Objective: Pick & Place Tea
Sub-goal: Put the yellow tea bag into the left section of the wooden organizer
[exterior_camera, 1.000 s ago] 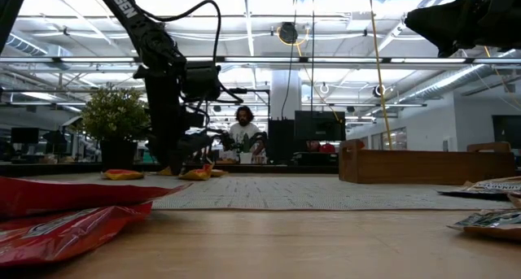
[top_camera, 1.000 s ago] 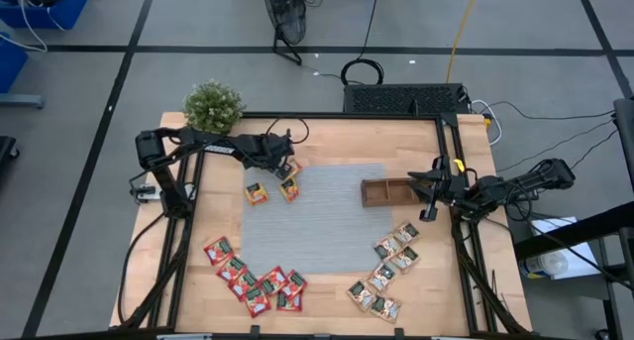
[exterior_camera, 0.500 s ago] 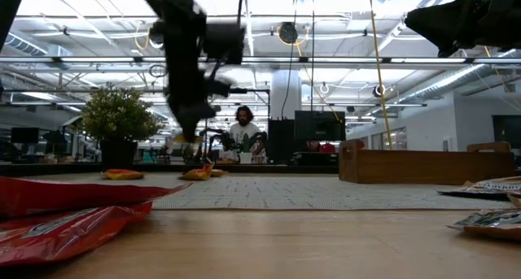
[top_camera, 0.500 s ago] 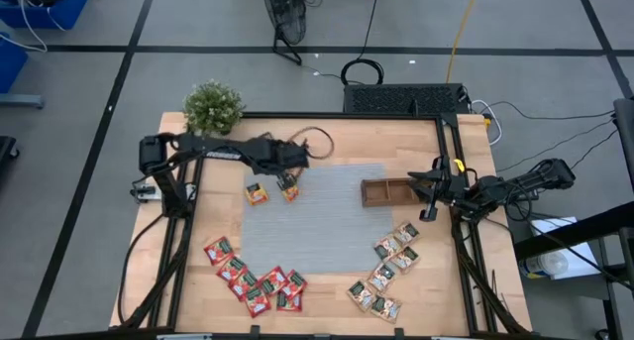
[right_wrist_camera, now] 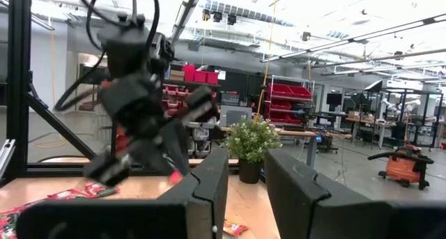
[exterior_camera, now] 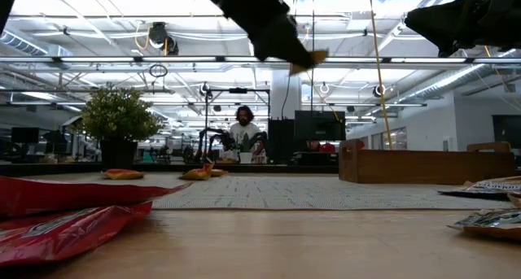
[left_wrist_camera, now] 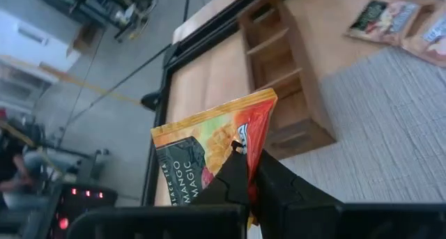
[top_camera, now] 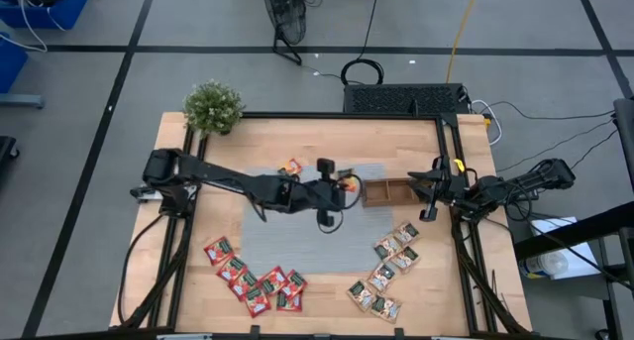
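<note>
My left gripper [top_camera: 340, 188] hovers over the grey mat [top_camera: 317, 231], just left of the brown wooden tray [top_camera: 391, 191], and is shut on an orange-yellow tea sachet [left_wrist_camera: 209, 155]. In the low view this sachet [exterior_camera: 309, 61] shows high above the table. Another orange sachet [top_camera: 290, 168] lies flat at the mat's far edge. Red sachets [top_camera: 253, 281] lie in a heap near the table's near left. Pale-and-green sachets [top_camera: 391, 271] lie near the right. My right gripper [top_camera: 428, 193] waits open at the tray's right end. My left gripper pinches the orange sachet between its two fingers [left_wrist_camera: 233, 180] at one edge [left_wrist_camera: 245, 150]. The rest of the sachet sticks out beyond the fingertips toward the tray. It is lifted clear of the mat and hangs tilted below the gripper [exterior_camera: 277, 27].
A potted plant [top_camera: 213, 107] stands at the table's far left corner. Black frame rails [top_camera: 451, 152] run along the table's sides. The tray's open compartments [left_wrist_camera: 286, 86] lie just ahead of the left gripper. A person [exterior_camera: 244, 128] sits far behind the table.
My left gripper has risen from the far left part of the mat with the orange sachet in its fingers and swung toward the table's right, ending beside the wooden tray. The sachet has gone from lying on the mat to being lifted clear.
</note>
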Tool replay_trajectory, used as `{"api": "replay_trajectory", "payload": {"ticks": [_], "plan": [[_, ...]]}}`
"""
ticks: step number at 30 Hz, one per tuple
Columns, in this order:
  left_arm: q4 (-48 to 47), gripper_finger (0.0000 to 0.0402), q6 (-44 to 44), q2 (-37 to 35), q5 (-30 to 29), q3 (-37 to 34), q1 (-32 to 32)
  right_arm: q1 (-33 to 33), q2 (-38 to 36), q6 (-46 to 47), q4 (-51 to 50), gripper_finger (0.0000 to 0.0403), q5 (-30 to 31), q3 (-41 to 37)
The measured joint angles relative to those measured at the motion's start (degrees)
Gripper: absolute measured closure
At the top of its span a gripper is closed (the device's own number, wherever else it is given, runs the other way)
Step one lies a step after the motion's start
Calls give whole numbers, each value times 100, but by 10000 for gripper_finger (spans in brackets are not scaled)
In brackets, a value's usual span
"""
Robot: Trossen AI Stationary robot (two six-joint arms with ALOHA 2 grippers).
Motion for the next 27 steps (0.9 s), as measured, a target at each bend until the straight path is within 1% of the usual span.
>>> {"api": "replay_trajectory", "payload": {"ticks": [4, 12, 15, 19, 21, 23, 25, 27], "plan": [[130, 393, 323, 601, -40, 310, 42, 0, 0, 1, -4, 320, 0, 0], [110, 393, 1202, 1806, -35, 1668, 41, 0, 0, 1, -2, 320, 0, 0], [111, 393, 1262, 2080, -17, 2014, 93, 0, 0, 1, -2, 320, 0, 1], [69, 392, 1259, 2132, -106, 2074, 157, 0, 0, 1, 0, 321, 0, 0], [-80, 394, 1267, 2065, -415, 2070, 143, 0, 0, 1, 0, 320, 0, 1], [-270, 394, 1373, 1938, -862, 2063, 88, 0, 0, 1, 2, 320, 0, 1], [-621, 394, 1496, 1766, -1500, 2067, 1, 0, 2, 1, 2, 321, 0, 0], [-1089, 394, 1638, 1603, -2317, 2072, -119, 0, 0, 1, -28, 320, 0, 1]]}}
